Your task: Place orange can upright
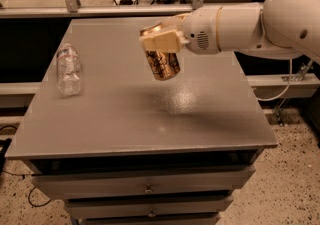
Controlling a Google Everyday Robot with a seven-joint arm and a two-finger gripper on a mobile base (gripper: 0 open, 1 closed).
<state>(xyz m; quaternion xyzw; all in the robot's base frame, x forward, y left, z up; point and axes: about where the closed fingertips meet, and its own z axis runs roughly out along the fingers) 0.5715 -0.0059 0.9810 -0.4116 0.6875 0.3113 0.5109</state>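
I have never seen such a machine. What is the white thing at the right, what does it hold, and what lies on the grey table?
The white thing is a robot arm reaching in from the right. At its end is a two-finger pincer, shut on the orange can, which hangs tilted in the air above the grey table, not touching it. There are several pictures; the camera looks down on the table from its front side. Near the table's left edge rests a clear plastic water bottle. Below the tabletop are drawers.
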